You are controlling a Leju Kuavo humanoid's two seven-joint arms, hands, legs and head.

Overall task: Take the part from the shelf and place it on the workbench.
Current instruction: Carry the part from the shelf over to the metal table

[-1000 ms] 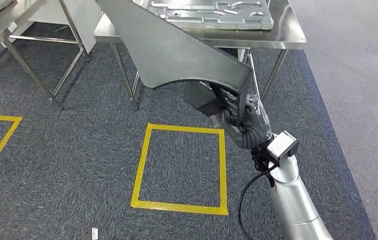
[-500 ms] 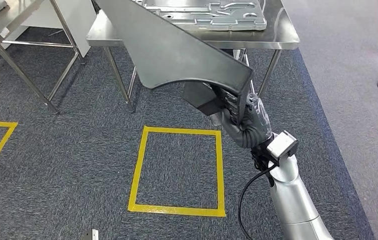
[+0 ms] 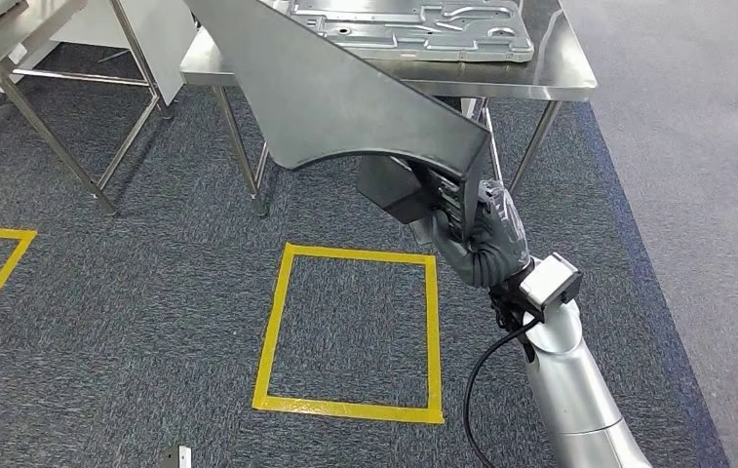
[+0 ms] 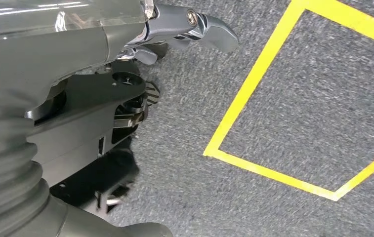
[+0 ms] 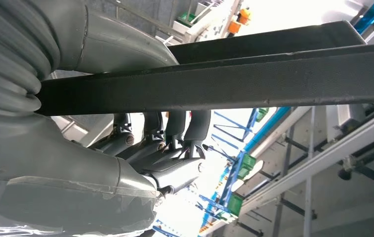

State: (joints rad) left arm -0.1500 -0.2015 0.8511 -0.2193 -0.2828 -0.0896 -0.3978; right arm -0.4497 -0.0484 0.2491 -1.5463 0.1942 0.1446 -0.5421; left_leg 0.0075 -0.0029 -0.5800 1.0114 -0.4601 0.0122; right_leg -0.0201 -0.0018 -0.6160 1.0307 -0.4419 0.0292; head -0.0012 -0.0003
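In the head view you see the right hand [image 3: 470, 234] just right of centre, clamped on the lower edge of the large dark grey sheet-metal part with a curved cut-out [image 3: 345, 93]. The part rises from the hand toward the upper middle of the frame, tilted, held in the air and overlapping the front edge of the stainless steel workbench [image 3: 560, 73] at the top. An embossed silver metal panel [image 3: 413, 27] lies flat on that workbench. Below the part, at centre, a yellow tape square [image 3: 350, 331] marks the blue-grey carpet [image 3: 131, 292].

In the right wrist view the dark fingers [image 5: 175, 129] wrap around the part's edge.

In the left wrist view your left hand [image 4: 175, 29] hangs over the carpet, holding nothing, its fingers extended.
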